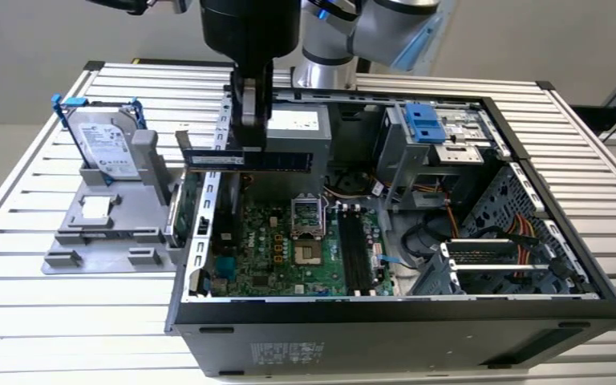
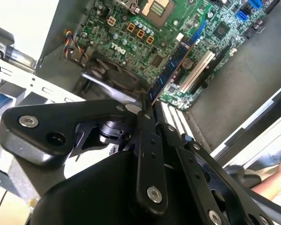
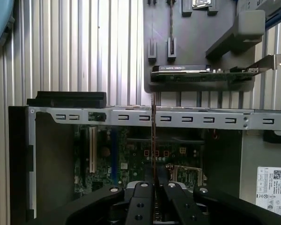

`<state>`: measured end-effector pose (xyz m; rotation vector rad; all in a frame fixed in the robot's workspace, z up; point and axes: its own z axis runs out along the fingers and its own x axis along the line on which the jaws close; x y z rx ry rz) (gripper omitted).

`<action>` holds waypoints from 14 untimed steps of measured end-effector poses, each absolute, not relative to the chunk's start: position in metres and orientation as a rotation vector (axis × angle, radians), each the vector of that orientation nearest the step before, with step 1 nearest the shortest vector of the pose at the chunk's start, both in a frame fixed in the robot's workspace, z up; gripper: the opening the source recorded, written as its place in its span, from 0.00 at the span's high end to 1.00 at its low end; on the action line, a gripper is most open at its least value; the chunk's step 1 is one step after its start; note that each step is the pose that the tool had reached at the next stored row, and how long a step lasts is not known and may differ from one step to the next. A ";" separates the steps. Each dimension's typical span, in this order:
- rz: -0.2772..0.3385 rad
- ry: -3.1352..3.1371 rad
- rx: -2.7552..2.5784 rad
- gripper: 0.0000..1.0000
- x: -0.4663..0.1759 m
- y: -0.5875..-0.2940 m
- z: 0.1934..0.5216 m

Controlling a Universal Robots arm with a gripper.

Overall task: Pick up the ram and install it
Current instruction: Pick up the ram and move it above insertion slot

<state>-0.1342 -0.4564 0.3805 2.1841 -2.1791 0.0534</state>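
Observation:
The ram (image 1: 276, 160) is a long thin stick with dark chips, held level in the air over the open computer case, above its back-left corner in the exterior view. My gripper (image 1: 249, 143) comes down from above and is shut on the stick near its middle. In both wrist views the ram (image 2: 173, 65) (image 3: 153, 140) runs edge-on out from between the black fingers (image 2: 146, 123) (image 3: 141, 199). Below it lies the green motherboard (image 1: 276, 249) with its long black slots (image 1: 353, 257) beside the processor socket (image 1: 304, 212).
A silver hard drive with blue handles (image 1: 105, 144) stands in a grey fixture (image 1: 99, 233) on the slatted table, at the exterior view's left. A green expansion card (image 3: 196, 71) rests in that fixture. The case holds a drive cage (image 1: 442, 136), cables (image 1: 490, 233) and a metal top rail (image 3: 178, 118).

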 end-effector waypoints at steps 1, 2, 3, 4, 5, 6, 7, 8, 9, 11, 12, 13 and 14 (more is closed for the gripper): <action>0.053 -2.179 2.184 1.00 -0.133 -0.456 0.381; 0.053 -2.179 2.184 1.00 -0.132 -0.456 0.381; 0.053 -2.179 2.184 1.00 -0.131 -0.456 0.381; 0.053 -2.179 2.184 1.00 -0.130 -0.456 0.381; 0.053 -2.179 2.184 1.00 -0.129 -0.456 0.381; 0.053 -2.179 2.184 1.00 -0.128 -0.456 0.381; 0.053 -2.179 2.184 1.00 -0.127 -0.456 0.381; 0.053 -2.179 2.184 1.00 -0.126 -0.456 0.381; 0.053 -2.179 2.184 1.00 -0.126 -0.456 0.381; 0.053 -2.179 2.184 1.00 -0.124 -0.456 0.381; 0.053 -2.179 2.184 1.00 -0.123 -0.456 0.381; 0.053 -2.179 2.184 1.00 -0.123 -0.456 0.381; 0.053 -2.179 2.184 1.00 -0.122 -0.456 0.381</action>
